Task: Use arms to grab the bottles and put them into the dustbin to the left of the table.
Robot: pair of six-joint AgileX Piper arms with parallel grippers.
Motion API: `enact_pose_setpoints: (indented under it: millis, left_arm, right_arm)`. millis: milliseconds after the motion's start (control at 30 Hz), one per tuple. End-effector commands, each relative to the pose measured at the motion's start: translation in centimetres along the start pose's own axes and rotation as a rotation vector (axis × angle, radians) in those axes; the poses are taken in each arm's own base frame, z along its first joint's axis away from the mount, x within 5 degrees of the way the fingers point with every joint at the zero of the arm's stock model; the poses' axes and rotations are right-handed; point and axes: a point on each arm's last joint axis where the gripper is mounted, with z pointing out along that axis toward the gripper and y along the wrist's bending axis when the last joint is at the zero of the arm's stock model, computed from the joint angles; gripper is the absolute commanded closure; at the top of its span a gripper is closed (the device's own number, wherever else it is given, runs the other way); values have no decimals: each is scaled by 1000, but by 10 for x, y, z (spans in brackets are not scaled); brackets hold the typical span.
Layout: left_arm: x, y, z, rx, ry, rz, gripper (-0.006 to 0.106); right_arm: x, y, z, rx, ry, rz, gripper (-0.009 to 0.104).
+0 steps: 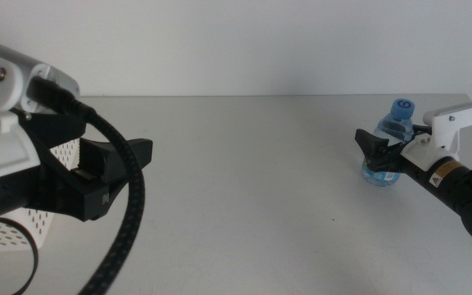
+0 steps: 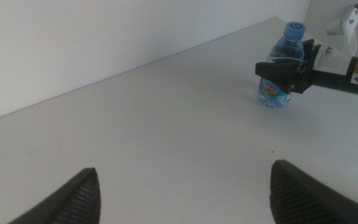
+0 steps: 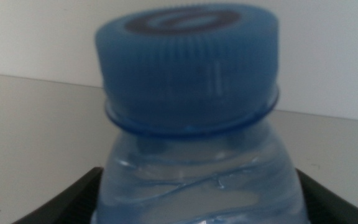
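right gripper (image 1: 381, 152) at the right of the frame has its jaws around the water bottle (image 1: 390, 147), seemingly clamped, bottle upright on the table (image 1: 252, 188). left gripper (image 1: 109, 176) gapes empty at the left, above the dustbin (image 1: 31, 225). step in hand: grasping. next calls for lifting and carrying it across to the dustbin.

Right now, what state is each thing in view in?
water bottle: upright on the table, blue cap on, between the right gripper's fingers.
right gripper: around the bottle; grip cannot be confirmed.
left gripper: open, empty, waiting over the dustbin.
dustbin: mostly hidden; contents not visible.
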Motion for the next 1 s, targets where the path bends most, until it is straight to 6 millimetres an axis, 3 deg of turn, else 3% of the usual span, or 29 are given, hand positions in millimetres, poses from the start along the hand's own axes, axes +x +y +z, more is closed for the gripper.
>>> enact_pose_setpoints:
  millis: [0, 67, 133, 267, 367, 467, 633, 733, 833, 967]
  left_arm:
    - [-16, -2, -5, 10, -105, -14, 7]
    - [-16, -2, -5, 10, -105, -14, 7]
    - [-16, -2, -5, 10, -105, -14, 7]
    - [-16, -2, -5, 10, -105, -14, 7]
    - [-16, -2, -5, 10, -105, -14, 7]
    - [-16, -2, -5, 10, -105, -14, 7]
    - [-16, -2, -5, 10, -105, -14, 7]
    - [-16, -2, -5, 10, -105, -14, 7]
    - [-16, -2, -5, 10, -105, -14, 7]
    - [-16, -2, -5, 10, -105, -14, 7]
  right_arm:
    - [-22, 3, 5, -11, -105, -20, 29]
    - [-18, 3, 6, -4, -98, -12, 34]
    - [-16, 6, 7, -12, -85, -24, 48]
    - [-13, 17, 9, -66, -62, -12, 97]
    - [-23, 35, 18, -127, -100, 37, 96]
    - [-48, 63, 41, -225, -169, 36, 96]
    - [-88, 128, 88, -392, -187, -43, 96]
    - [-101, 161, 113, -448, -195, -74, 96]
    - [-101, 184, 134, -477, -205, -87, 96]
    - [-87, 201, 154, -496, -198, -89, 96]
